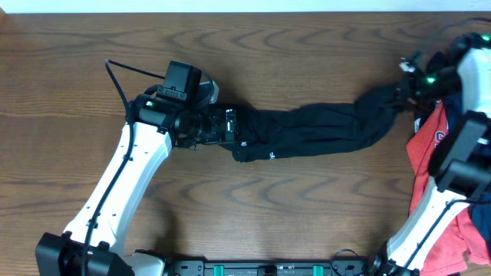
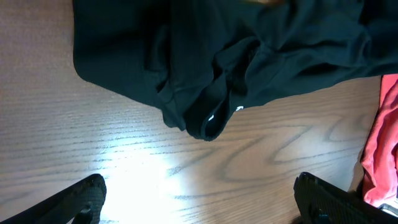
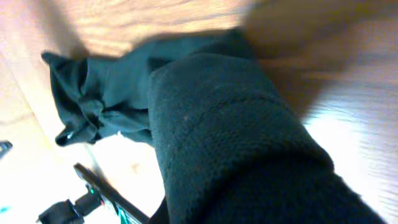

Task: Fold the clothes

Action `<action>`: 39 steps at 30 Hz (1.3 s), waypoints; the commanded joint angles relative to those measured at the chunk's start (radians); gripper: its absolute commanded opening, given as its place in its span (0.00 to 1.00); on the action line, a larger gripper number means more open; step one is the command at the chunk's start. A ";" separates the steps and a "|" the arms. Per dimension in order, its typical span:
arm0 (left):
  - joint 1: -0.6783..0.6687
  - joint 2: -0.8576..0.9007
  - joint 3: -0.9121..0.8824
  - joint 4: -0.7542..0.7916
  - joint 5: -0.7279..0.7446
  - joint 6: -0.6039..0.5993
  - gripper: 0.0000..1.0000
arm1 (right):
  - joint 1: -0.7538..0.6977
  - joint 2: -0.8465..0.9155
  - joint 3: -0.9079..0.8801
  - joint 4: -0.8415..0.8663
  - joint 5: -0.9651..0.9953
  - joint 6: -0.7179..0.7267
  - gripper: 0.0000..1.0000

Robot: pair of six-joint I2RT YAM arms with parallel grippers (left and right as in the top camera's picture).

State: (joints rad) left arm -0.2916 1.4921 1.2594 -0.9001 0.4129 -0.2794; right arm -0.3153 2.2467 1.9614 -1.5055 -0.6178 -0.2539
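Wood-grain table (image 1: pixel 77 46): black shirt (image 1: pixel 307 130) bunched lengthwise, left gripper (image 2: pixel 202 202) spread wide at its left end, right gripper (image 1: pixel 404 88) pinching the right end, fingertips hidden; coral-red garment (image 1: pixel 426 146) cropped right.

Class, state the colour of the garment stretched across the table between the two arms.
The shirt is black, best seen in the overhead view.

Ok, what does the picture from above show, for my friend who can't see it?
A black shirt lies stretched in a long bunch across a wooden table between two robot arms. The right gripper pinches its right end, the open left gripper is at its left end. At the right edge, red clothes are piled.
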 commanded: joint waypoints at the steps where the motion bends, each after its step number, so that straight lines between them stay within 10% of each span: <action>1: -0.002 0.007 0.011 0.008 -0.003 0.024 0.98 | 0.076 -0.051 0.062 -0.013 -0.014 0.008 0.01; 39: 0.086 0.006 0.011 0.071 -0.114 0.039 0.98 | 0.480 -0.099 0.003 0.053 0.331 0.422 0.01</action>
State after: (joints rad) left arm -0.2104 1.4921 1.2594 -0.8276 0.3073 -0.2573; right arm 0.1833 2.1643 2.0068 -1.4654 -0.3325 0.1230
